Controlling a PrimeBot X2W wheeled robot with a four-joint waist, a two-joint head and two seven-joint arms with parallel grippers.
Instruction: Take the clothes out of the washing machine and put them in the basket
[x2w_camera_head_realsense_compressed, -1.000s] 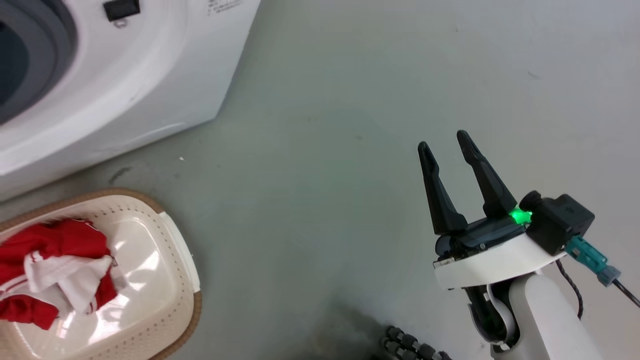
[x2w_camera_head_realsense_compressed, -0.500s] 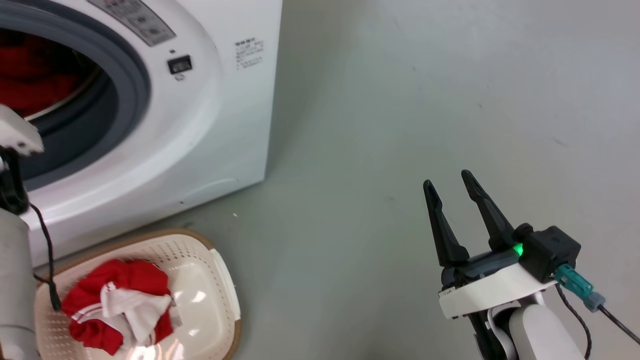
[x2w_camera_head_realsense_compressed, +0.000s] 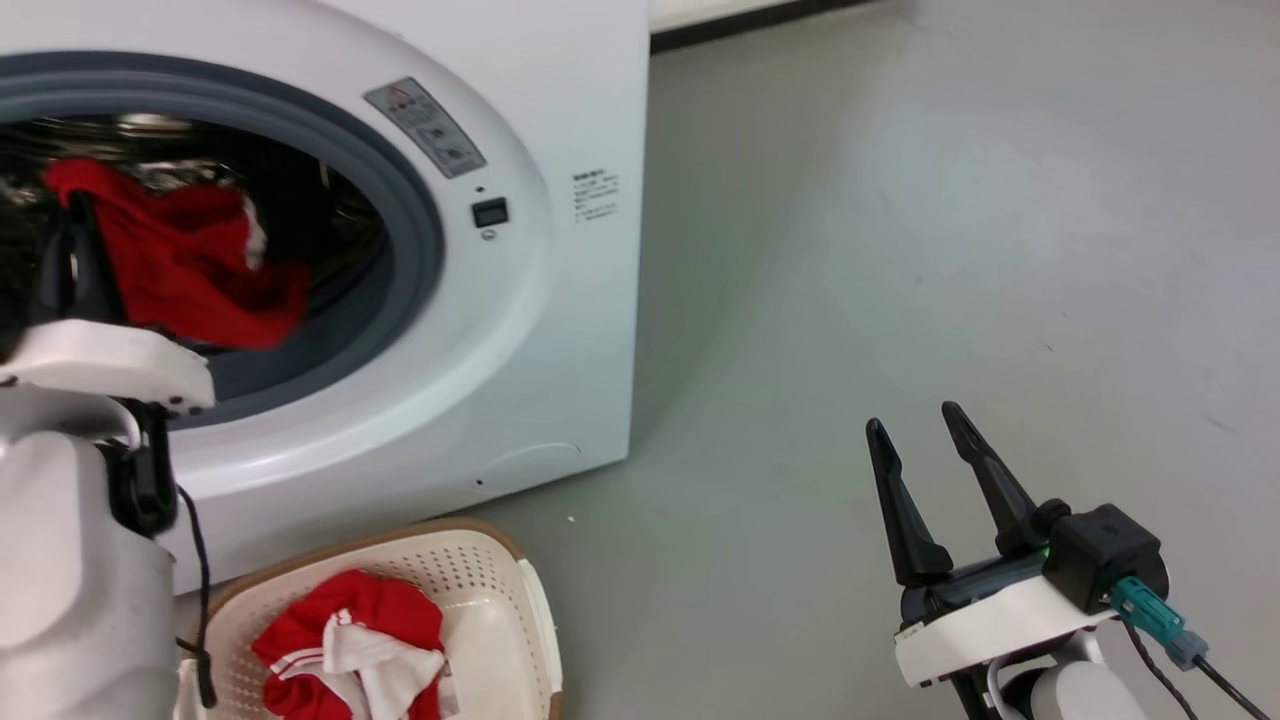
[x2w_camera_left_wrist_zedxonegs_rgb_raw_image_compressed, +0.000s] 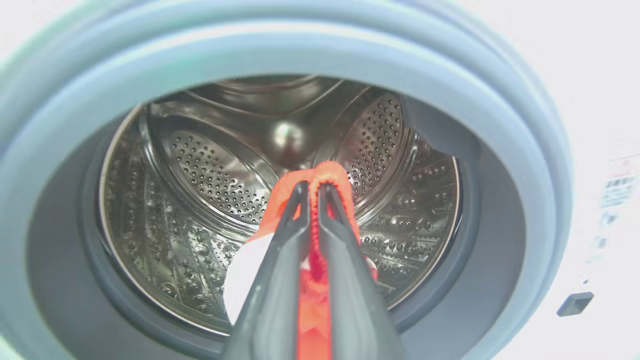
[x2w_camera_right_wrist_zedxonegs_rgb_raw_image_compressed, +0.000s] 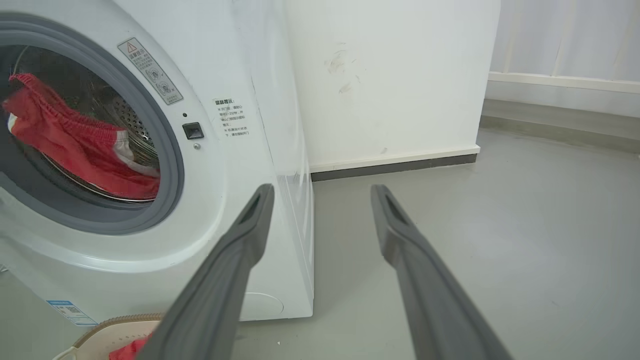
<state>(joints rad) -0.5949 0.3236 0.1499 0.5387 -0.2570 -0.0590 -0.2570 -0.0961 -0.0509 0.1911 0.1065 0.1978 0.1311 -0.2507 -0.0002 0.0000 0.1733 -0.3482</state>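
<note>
Because its round grey-ringed opening stands uncovered toward the robot, the large white front-loading washing machine (x2w_camera_head_realsense_compressed: 560, 330) lets the left arm reach straight into the perforated steel drum (x2w_camera_left_wrist_zedxonegs_rgb_raw_image_compressed: 200, 165). Just in front of it on the grey floor (x2w_camera_head_realsense_compressed: 900, 200) sits the cream perforated plastic basket (x2w_camera_head_realsense_compressed: 500, 565) with a brown rim, placed close, apparently to keep each transfer short. It holds one crumpled red-and-white garment (x2w_camera_head_realsense_compressed: 350, 640). A second red garment (x2w_camera_head_realsense_compressed: 190, 270) hangs in the drum mouth, pinched by the clenched left end effector (x2w_camera_left_wrist_zedxonegs_rgb_raw_image_compressed: 310, 192). The right end effector (x2w_camera_head_realsense_compressed: 909, 417) hovers spread and empty over the floor, well apart.
</note>
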